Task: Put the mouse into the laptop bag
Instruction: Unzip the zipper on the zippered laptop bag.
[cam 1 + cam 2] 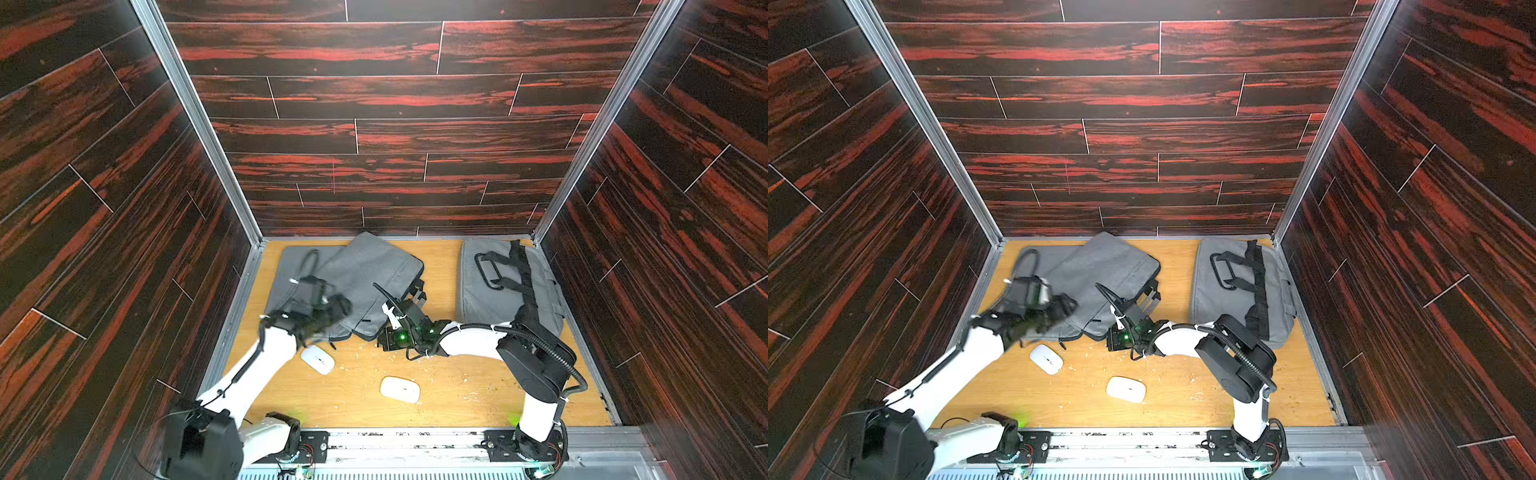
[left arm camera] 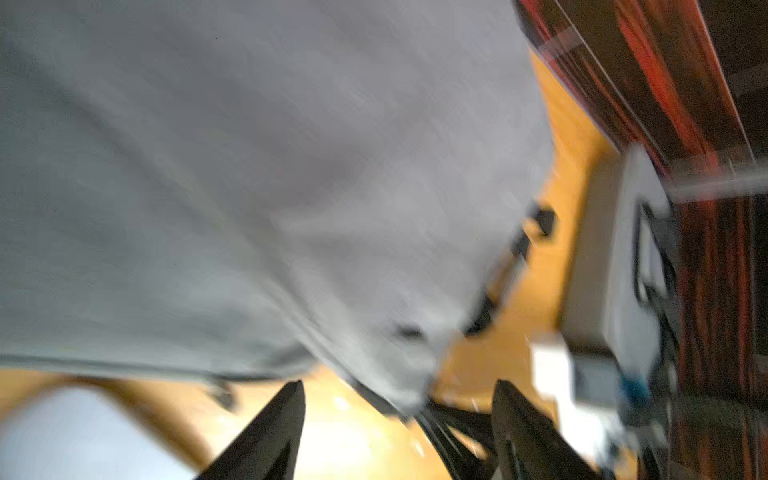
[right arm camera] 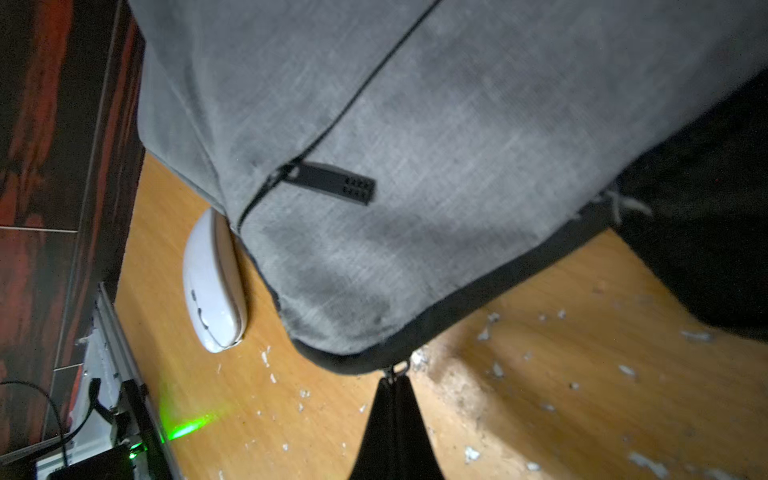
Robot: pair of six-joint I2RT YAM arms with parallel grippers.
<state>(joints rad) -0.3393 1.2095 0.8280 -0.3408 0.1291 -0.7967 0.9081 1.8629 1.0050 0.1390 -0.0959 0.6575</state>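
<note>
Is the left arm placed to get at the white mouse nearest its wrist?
Likely yes: the left gripper is open and empty, and that mouse lies uncovered on the table close by.

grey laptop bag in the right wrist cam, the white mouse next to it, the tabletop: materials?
laptop bag: woven grey textile, matte; the crosshatch weave shows, likely polyester or canvas.
mouse: white hard plastic, glossy; smooth shell with bright highlights.
tabletop: light wood grain, semi-matte; probably laminate or veneer, can't tell which, with pale flecks scattered on it.
</note>
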